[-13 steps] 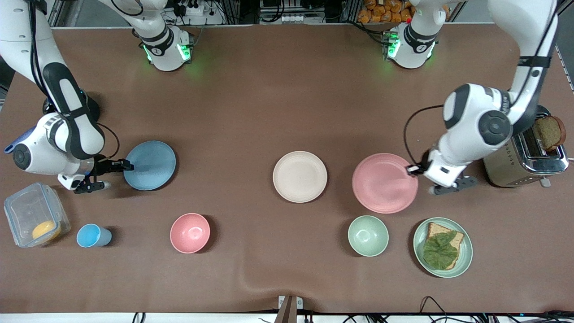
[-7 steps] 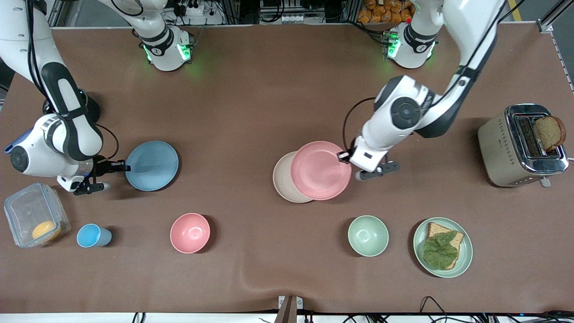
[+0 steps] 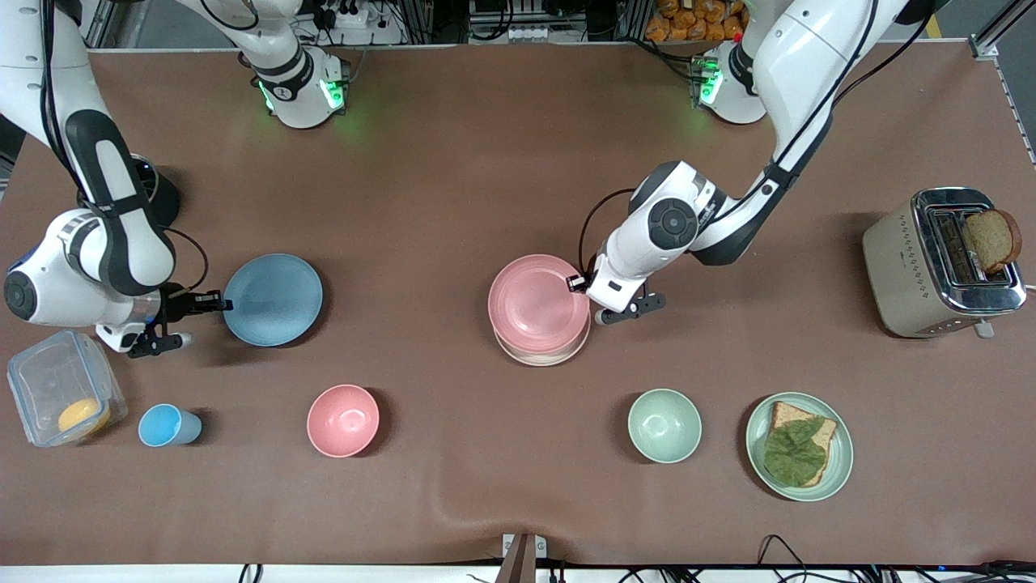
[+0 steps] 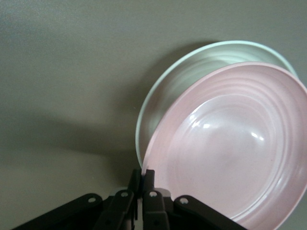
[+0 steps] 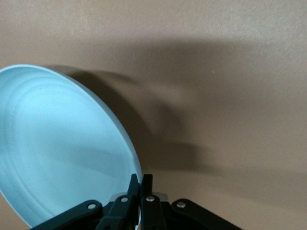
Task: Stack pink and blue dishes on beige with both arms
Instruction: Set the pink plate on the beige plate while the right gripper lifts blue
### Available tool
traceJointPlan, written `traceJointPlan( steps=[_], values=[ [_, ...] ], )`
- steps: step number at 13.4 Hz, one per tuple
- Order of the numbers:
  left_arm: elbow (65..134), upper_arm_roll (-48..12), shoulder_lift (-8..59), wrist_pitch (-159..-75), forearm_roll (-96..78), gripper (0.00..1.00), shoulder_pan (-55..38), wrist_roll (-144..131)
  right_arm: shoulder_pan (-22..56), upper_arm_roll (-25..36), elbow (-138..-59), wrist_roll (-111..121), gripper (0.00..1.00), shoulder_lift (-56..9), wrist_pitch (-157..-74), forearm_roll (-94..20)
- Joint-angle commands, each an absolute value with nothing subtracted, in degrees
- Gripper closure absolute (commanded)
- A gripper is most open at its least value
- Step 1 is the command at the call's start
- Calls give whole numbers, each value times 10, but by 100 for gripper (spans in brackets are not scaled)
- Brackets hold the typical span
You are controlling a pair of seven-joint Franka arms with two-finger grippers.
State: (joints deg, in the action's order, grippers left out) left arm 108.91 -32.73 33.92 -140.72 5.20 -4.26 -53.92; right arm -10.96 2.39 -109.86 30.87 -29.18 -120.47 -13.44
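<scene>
The pink plate (image 3: 536,302) hangs just over the beige plate (image 3: 541,355), almost centred on it. Only a crescent of beige rim shows on the side nearer the front camera. My left gripper (image 3: 576,283) is shut on the pink plate's rim at the edge toward the left arm's end. In the left wrist view the pink plate (image 4: 230,158) covers most of the pale plate (image 4: 175,93), and the left gripper (image 4: 142,175) pinches its edge. The blue plate (image 3: 273,300) is toward the right arm's end, with my right gripper (image 3: 220,304) shut on its rim. The right wrist view shows the blue plate (image 5: 57,148) tilted in the right gripper (image 5: 140,180).
Nearer the front camera stand a pink bowl (image 3: 343,420), a small blue cup (image 3: 166,426) and a clear container (image 3: 65,389) holding something orange. A green bowl (image 3: 664,425) and a green plate with toast (image 3: 800,446) are nearby. A toaster (image 3: 939,267) stands at the left arm's end.
My left arm has carried the pink plate from near the toaster to over the beige plate. The right gripper closed on the blue plate and barely shifted.
</scene>
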Motion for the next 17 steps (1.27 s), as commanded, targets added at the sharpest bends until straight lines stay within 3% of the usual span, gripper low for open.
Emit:
traceJointPlan(
  steps=[1, 5, 10, 15, 16, 17],
  values=[
    [1083, -323, 351, -1417, 75, 100, -46, -553, -104, 26, -1051, 298, 100, -300, -1155, -147],
    [1078, -315, 359, -1433, 79, 100, -48, -553, -55, 26, -978, 179, 100, -300, -1039, -149],
    [1073, -313, 374, -1456, 91, 100, -47, -552, 46, 26, -954, 17, 100, -301, -1039, -169],
    [1067, -313, 386, -1470, 91, 100, -47, -551, 90, 26, -938, -40, 100, -301, -1037, -212],
    [1067, -313, 388, -1470, 91, 92, -47, -552, 92, 26, -938, -40, 100, -302, -1037, -215],
    [1066, -313, 388, -1470, 91, 45, -47, -553, 98, 26, -938, -40, 100, -308, -1038, -226]
  ],
)
